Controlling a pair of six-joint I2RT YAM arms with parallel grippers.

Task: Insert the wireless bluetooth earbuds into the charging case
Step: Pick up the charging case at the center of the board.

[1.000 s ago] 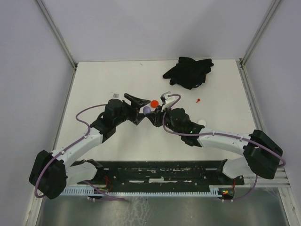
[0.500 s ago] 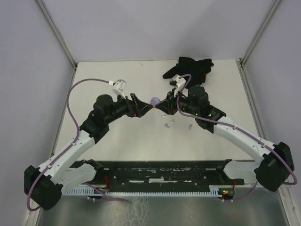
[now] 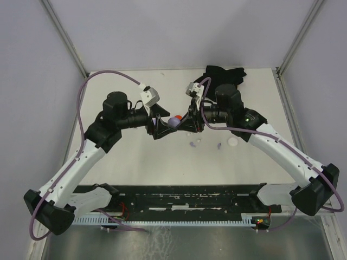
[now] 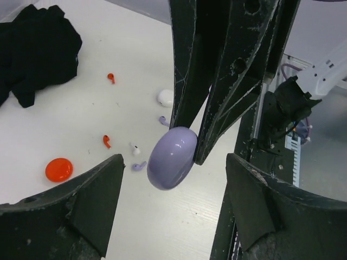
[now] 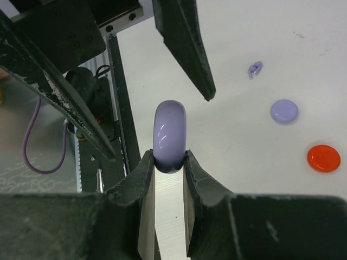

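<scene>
Right gripper [image 5: 169, 165]: pinches lavender charging case [image 5: 170, 130], long axis along the fingers.
Left gripper [image 4: 172, 208]: jaws wide; case ahead, centred on gap.

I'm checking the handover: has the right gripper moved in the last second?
Yes. The right gripper, shut on the lavender case, has moved forward, away from the arm bases, and is now closer to the black cloth.

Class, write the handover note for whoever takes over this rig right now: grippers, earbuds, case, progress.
Right gripper: shut on the lavender charging case, held edge-on above the table.
Left gripper: open, facing the case, not touching.
Loose on the table: red earbuds, lavender earbuds, white earbud.
Done: case picked up. Left: open it, seat every earbud.
</scene>
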